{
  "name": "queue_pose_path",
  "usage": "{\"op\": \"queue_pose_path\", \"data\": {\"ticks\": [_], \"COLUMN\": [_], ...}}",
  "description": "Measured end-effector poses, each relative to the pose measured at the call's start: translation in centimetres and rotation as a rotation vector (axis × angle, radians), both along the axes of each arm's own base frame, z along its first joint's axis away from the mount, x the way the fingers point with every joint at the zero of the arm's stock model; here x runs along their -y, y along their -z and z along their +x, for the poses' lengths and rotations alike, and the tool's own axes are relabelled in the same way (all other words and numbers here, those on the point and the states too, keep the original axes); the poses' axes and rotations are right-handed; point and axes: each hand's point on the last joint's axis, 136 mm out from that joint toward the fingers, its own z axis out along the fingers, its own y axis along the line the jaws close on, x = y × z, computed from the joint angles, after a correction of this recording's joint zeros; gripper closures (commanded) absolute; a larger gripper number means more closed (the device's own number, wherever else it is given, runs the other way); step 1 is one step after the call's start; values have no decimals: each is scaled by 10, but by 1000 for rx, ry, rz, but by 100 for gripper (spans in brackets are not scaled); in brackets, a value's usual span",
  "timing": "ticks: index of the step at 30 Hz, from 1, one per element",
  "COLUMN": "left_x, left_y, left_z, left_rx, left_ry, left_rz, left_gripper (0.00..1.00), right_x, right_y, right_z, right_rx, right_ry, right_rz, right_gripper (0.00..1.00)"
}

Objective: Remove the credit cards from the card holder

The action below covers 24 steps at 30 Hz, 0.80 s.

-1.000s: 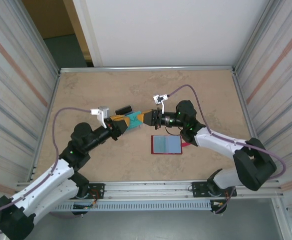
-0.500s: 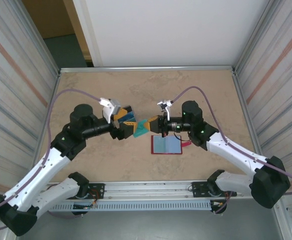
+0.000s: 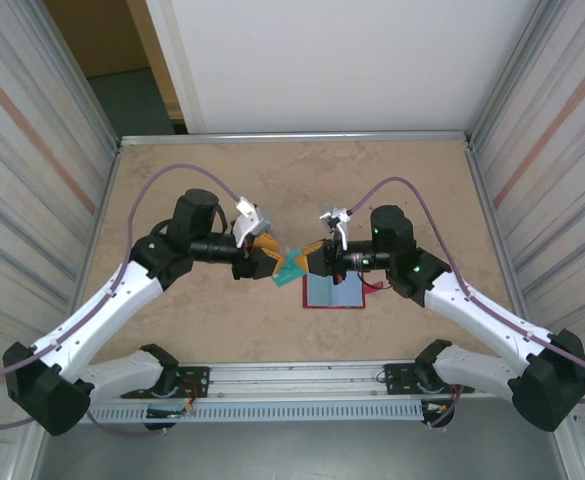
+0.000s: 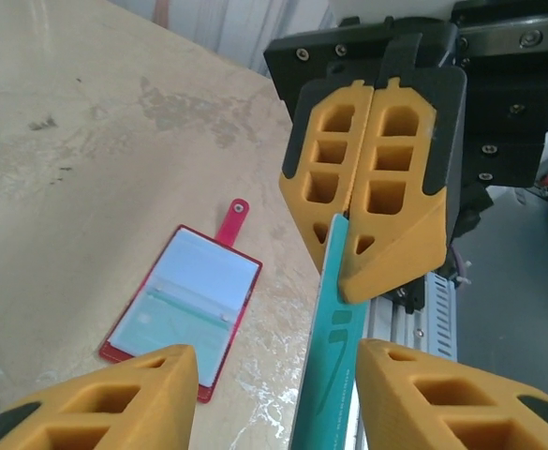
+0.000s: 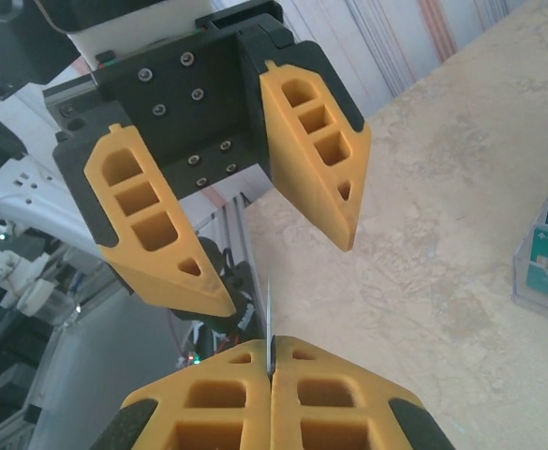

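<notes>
Teal credit card pinched edge-on in R gripper, jaws closed tight on it, up off the table. L gripper faces it nose-to-nose, jaws apart w/ card's free end between them; can't tell if a pad touches. Card holder lies open flat on table just beside R gripper, pale panels up, red tab sticking out one edge.

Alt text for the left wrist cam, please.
The right gripper, shut, holds a teal card edge-on inside the open left gripper. Beyond, the card holder lies open on the table, red tab pointing away.
</notes>
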Motion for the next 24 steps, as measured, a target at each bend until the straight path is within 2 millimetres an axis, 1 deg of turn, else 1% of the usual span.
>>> {"op": "queue_pose_path", "data": {"ticks": [2,4,6,9,10,13,16,17,18,19,20,21,22,24], "left_x": [1,4,7,11,12,15,16,16,16,17,17,18,18,16], "left_y": [3,7,10,15,16,16,16,16,16,16,16,16,17,20], "left_z": [-1,-2,-4,-6,-7,-11,-11,-11,-11,-10,-10,-10,-9,-4], "left_rx": [-11,-18,-25,-30,-30,-33,-32,-32,-33,-31,-26,-21,-16,0], "left_ry": [17,35,54,79,88,115,127,129,129,130,132,131,127,103], "left_rz": [8,17,27,40,42,42,44,44,44,44,44,48,53,73], "left_gripper": [56,63,67,79,86,99,100,100,100,100,100,100,100,100], "right_x": [0,0,1,1,1,3,3,4,5,5,7,8,10,16], "right_y": [1,2,4,4,5,8,8,9,9,9,10,10,9,4], "right_z": [0,0,-1,-1,-1,1,2,2,2,2,3,4,5,6], "right_rx": [0,4,3,0,-2,-9,3,7,8,10,11,16,28,56], "right_ry": [-1,-2,-3,-3,-2,9,11,14,20,25,33,46,55,91], "right_rz": [-5,-9,-14,-19,-22,-34,-38,-41,-44,-47,-52,-58,-61,-68], "right_gripper": [100,100,100,100,100,100,100,95,87,82,71,63,60,49]}}
